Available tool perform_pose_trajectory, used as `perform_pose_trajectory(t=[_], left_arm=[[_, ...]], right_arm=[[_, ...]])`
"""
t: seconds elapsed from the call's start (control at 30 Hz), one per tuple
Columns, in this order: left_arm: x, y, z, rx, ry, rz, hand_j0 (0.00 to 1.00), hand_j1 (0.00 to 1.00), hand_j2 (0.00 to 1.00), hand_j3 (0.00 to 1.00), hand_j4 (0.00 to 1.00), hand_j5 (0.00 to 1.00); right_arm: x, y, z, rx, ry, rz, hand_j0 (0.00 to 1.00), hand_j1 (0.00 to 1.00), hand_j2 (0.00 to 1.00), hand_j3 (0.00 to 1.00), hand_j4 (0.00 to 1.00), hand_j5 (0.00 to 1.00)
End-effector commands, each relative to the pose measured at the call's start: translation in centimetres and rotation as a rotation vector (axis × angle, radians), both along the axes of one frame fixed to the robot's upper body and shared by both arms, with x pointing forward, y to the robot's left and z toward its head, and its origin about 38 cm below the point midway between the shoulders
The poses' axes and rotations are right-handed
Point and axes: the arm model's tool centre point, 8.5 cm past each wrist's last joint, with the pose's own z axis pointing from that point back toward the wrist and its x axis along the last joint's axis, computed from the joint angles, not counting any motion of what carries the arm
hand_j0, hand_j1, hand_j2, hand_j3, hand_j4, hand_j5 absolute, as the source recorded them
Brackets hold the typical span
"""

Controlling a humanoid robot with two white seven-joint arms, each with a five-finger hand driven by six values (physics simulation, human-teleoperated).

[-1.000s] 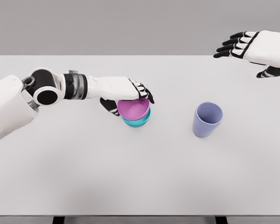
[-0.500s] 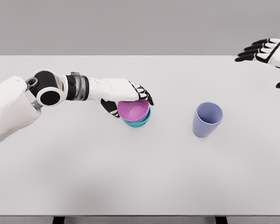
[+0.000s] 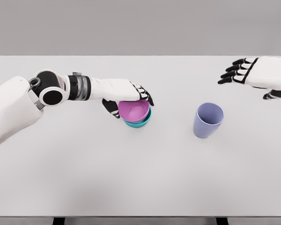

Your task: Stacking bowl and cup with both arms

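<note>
A pink bowl (image 3: 135, 110) sits nested in a teal bowl (image 3: 137, 123) near the middle of the white table (image 3: 140, 178). My left hand (image 3: 129, 97) is curled over the pink bowl's far rim, thumb at its left side, gripping it. A lavender cup (image 3: 208, 120) stands upright to the right, alone. My right hand (image 3: 246, 77) hovers open above the table's far right, fingers spread toward the left, up and to the right of the cup.
The table's front edge runs along the bottom of the view, with dark legs below it. A grey wall lies behind the far edge.
The right hand swung out toward the right edge, then came back leftward and lower, toward the cup. The left hand and the bowls stayed put.
</note>
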Motion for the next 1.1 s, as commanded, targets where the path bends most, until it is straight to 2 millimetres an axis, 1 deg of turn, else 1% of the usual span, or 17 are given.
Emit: perform_pose_trajectory(t=[0.0, 0.1, 0.17, 0.27, 0.3, 0.33, 0.37, 0.4, 0.5, 0.6, 0.77, 0.83, 0.9, 1.0, 1.07], left_arm=[[0.0, -0.1, 0.0, -0.004, 0.001, 0.001, 0.73, 0.73, 0.73, 0.73, 0.73, 0.73], [0.0, -0.1, 0.0, -0.004, 0.002, 0.002, 0.74, 0.74, 0.74, 0.74, 0.74, 0.74], [0.0, -0.2, 0.0, -0.005, 0.001, -0.001, 0.74, 0.74, 0.74, 0.74, 0.74, 0.74], [0.0, -0.2, 0.0, -0.005, 0.001, -0.001, 0.74, 0.74, 0.74, 0.74, 0.74, 0.74], [0.0, -0.2, 0.0, -0.005, 0.001, -0.001, 0.78, 0.78, 0.78, 0.78, 0.78, 0.78], [0.0, -0.2, 0.0, -0.005, 0.002, 0.001, 0.86, 0.86, 0.86, 0.86, 0.86, 0.86], [0.0, -0.1, 0.0, -0.005, 0.004, 0.004, 0.92, 0.92, 0.92, 0.92, 0.92, 0.92], [0.1, -0.1, 0.0, -0.002, 0.003, 0.008, 0.99, 0.99, 0.99, 0.99, 0.99, 0.99], [0.1, -0.1, -0.1, 0.001, 0.0, 0.007, 1.0, 1.0, 1.0, 1.0, 1.0, 1.0], [0.0, -0.1, 0.0, 0.001, -0.001, 0.006, 1.0, 1.0, 1.0, 1.0, 1.0, 1.0], [0.0, 0.1, 0.3, -0.012, -0.002, -0.001, 1.0, 1.0, 1.0, 1.0, 1.0, 1.0], [-0.6, -0.3, 1.3, -0.032, -0.015, -0.028, 1.0, 1.0, 1.0, 1.0, 1.0, 1.0], [-1.2, 0.4, 2.6, -0.06, -0.026, -0.037, 1.0, 1.0, 1.0, 1.0, 1.0, 1.0], [-2.4, 2.9, 5.5, -0.126, -0.041, -0.06, 1.0, 1.0, 1.0, 1.0, 1.0, 1.0], [-3.8, 6.2, 7.9, -0.199, -0.068, -0.176, 1.0, 1.0, 1.0, 1.0, 1.0, 1.0]], right_arm=[[0.2, 2.2, -3.3, -0.024, 0.057, 0.05, 1.0, 1.0, 1.0, 1.0, 1.0, 1.0], [0.6, 3.3, -2.8, -0.012, 0.041, 0.074, 1.0, 1.0, 1.0, 1.0, 1.0, 1.0], [0.3, 3.8, -4.0, -0.026, 0.074, 0.092, 1.0, 1.0, 1.0, 1.0, 1.0, 1.0], [0.2, 4.7, -4.1, -0.033, 0.078, 0.12, 1.0, 1.0, 1.0, 1.0, 1.0, 1.0], [0.1, 4.9, -3.9, -0.034, 0.072, 0.128, 1.0, 1.0, 1.0, 1.0, 1.0, 1.0], [0.0, 5.1, -3.9, -0.034, 0.07, 0.134, 1.0, 1.0, 1.0, 1.0, 1.0, 1.0], [0.0, 5.1, -3.8, -0.034, 0.069, 0.135, 1.0, 1.0, 1.0, 1.0, 1.0, 1.0], [-0.1, 5.2, -4.2, -0.037, 0.079, 0.139, 1.0, 1.0, 1.0, 1.0, 1.0, 1.0], [-0.4, 5.6, -5.5, -0.049, 0.116, 0.154, 1.0, 1.0, 1.0, 1.0, 1.0, 1.0], [-0.6, 6.0, -5.1, -0.051, 0.105, 0.17, 1.0, 1.0, 1.0, 1.0, 1.0, 1.0], [-0.8, 6.2, -5.2, -0.052, 0.109, 0.177, 1.0, 1.0, 1.0, 1.0, 1.0, 1.0], [-0.8, 6.4, -5.5, -0.054, 0.117, 0.181, 1.0, 1.0, 1.0, 1.0, 1.0, 1.0], [-0.9, 6.5, -5.9, -0.056, 0.127, 0.185, 1.0, 1.0, 1.0, 1.0, 1.0, 1.0], [-0.8, 6.7, -5.8, -0.054, 0.122, 0.188, 1.0, 1.0, 1.0, 1.0, 1.0, 1.0], [-0.7, 6.6, -6.1, -0.059, 0.128, 0.184, 1.0, 1.0, 1.0, 1.0, 1.0, 1.0]])
